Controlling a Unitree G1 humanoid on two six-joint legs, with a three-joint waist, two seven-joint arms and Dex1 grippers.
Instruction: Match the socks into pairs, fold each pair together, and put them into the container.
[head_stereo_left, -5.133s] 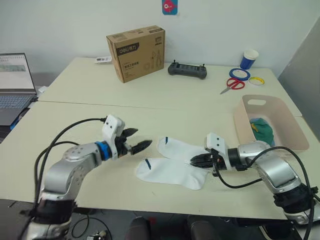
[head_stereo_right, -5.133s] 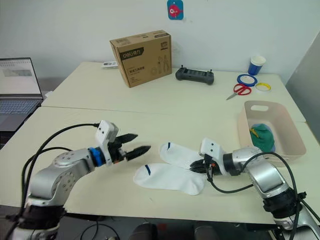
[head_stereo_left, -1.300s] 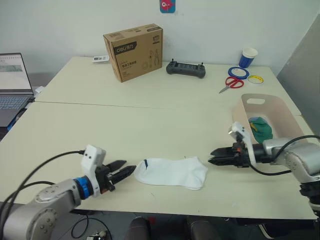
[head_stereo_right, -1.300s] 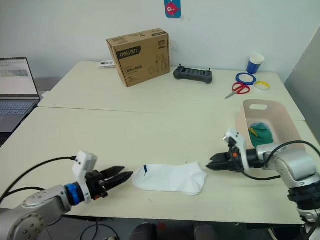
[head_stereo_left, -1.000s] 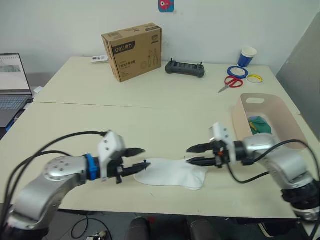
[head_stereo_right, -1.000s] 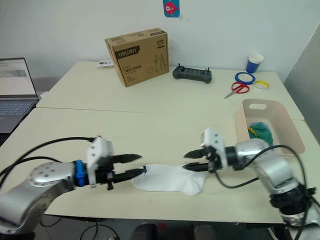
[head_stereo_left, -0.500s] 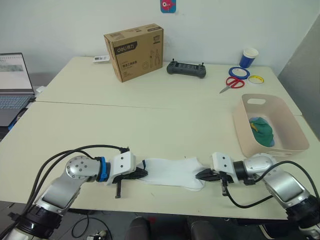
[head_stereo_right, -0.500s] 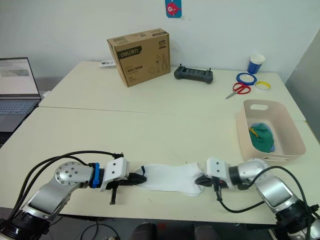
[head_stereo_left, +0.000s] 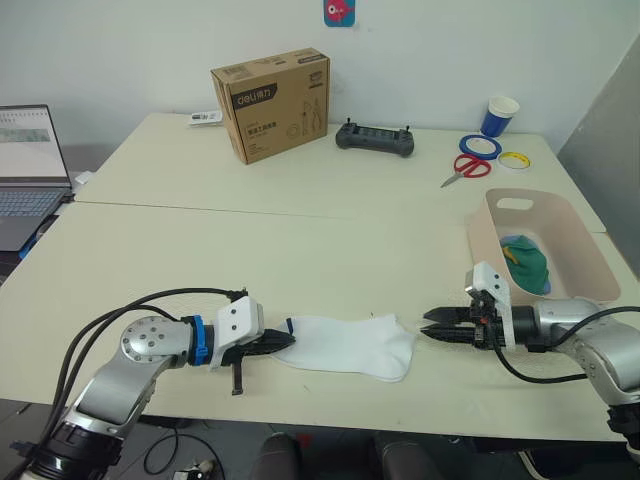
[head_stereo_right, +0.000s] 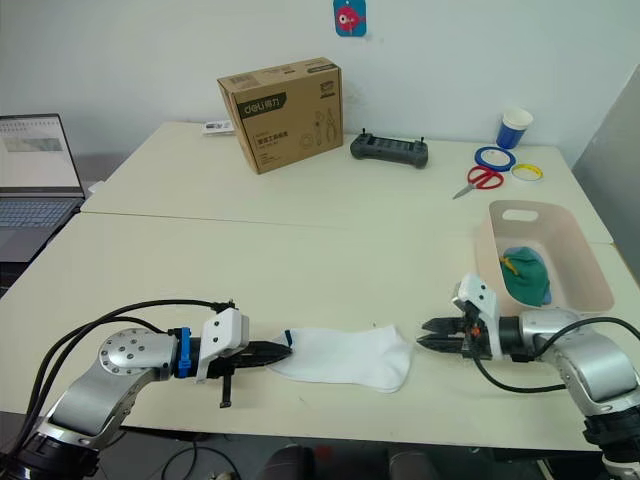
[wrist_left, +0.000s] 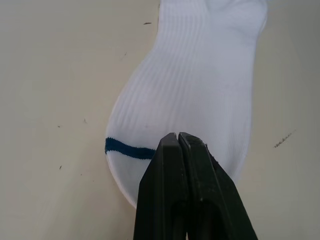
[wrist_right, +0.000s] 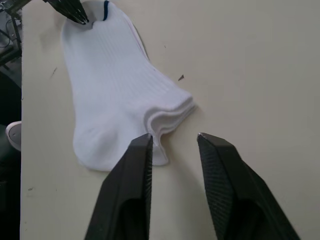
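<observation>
The laptop (head_stereo_left: 28, 170) at far left is cut off by the picture's edge. Inside the container (head_stereo_left: 586, 262), the green and blue socks (head_stereo_left: 526, 258) lie bunched, their number unclear. The left gripper (wrist_left: 179, 139) covers part of the white socks' (wrist_left: 192, 100) toe end.

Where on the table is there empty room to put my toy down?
Bare table lies between the cardboard box and the white socks. It is crowded near the pink tub, beside the scissors, tape rolls and cup.

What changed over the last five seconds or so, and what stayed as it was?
The two white socks, first crossed, now lie stacked. The left gripper has shut on their toe end; the right gripper has let go of the cuff end and backed off, open. The container, with its green socks, is unchanged.
</observation>
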